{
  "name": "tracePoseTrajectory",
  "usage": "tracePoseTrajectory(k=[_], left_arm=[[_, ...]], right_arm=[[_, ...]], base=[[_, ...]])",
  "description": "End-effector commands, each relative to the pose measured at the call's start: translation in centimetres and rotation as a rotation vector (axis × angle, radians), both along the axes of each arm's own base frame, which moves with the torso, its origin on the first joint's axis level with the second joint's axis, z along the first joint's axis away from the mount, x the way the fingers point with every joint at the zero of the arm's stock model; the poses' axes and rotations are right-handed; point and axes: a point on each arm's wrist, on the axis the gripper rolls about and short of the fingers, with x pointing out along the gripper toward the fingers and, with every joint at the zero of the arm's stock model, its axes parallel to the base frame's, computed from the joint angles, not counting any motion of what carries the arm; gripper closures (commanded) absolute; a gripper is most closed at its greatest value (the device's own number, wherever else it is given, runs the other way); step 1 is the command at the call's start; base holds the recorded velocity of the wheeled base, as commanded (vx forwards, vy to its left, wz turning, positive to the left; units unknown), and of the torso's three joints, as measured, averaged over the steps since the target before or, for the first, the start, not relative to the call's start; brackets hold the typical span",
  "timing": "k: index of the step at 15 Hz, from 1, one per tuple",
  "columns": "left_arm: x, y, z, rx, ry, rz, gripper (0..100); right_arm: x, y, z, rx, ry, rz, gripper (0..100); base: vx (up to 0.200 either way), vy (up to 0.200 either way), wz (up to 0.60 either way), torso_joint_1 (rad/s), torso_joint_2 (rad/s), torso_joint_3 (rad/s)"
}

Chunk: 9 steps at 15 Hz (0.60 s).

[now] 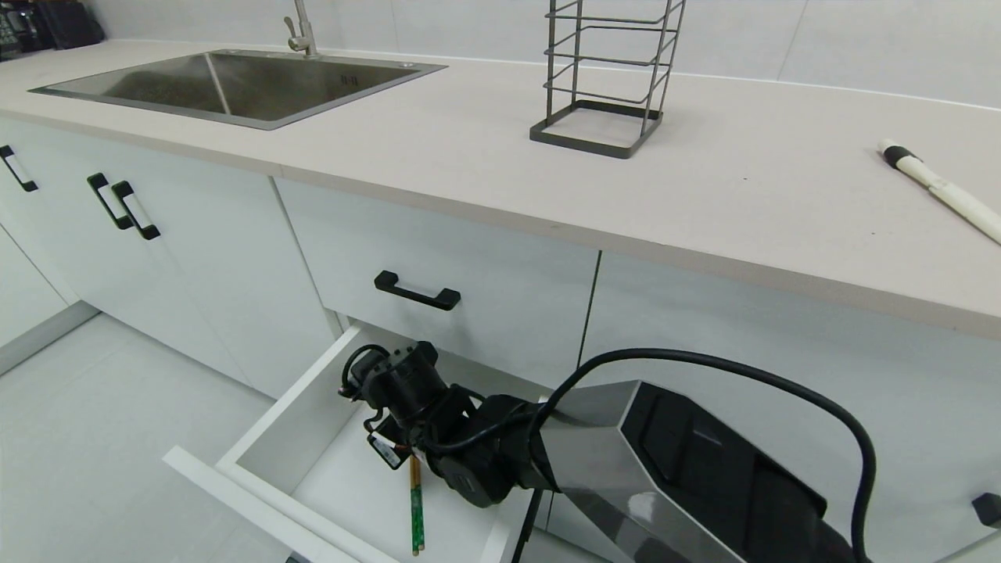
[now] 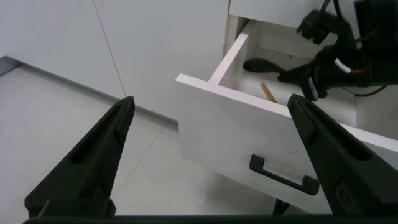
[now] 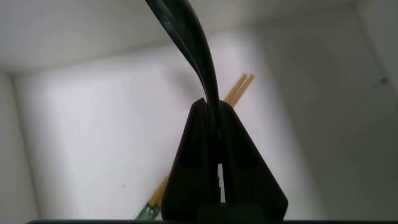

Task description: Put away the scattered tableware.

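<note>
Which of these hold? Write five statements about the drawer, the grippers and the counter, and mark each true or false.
1. The drawer is open. True.
2. The right gripper is shut on a spoon. True.
3. The left gripper holds the chopsticks. False: it is open and holds nothing; the chopsticks lie in the drawer.
4. The white utensil lies in the drawer. False: it lies on the counter.
5. The rack stands on the counter. True.
</note>
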Motion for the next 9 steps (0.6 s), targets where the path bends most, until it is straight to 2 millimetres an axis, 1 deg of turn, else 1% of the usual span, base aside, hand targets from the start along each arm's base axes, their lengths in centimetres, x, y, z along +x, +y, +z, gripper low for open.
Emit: tracePoseTrajectory(k=[1,6,7,9], left_arm=[[0.0,0.0,0.0,-0.001,0.001,0.0,0],[0.0,0.0,0.0,-0.001,0.001,0.0,0],[0.0,0.0,0.0,0.001,0.001,0.0,0],[0.0,0.0,0.0,-0.001,0.001,-0.001,0]], right_arm=[[0.1,0.0,-1.1,-0.019,0.014,-0.002,100],[0.1,-0.1,-2.7,-0.047,0.031,-0.007,100],[0.2,-0.3,-3.6,-0.06,0.039,-0.01,100],[0.1,-0.3,-4.2,-0.071,0.045,-0.007,100]], base=[[0.0,0.0,0.0,0.0,0.0,0.0],[0.0,0.0,0.0,0.0,0.0,0.0],[0.0,0.0,0.0,0.0,0.0,0.0],[0.0,0.0,0.0,0.0,0.0,0.0]])
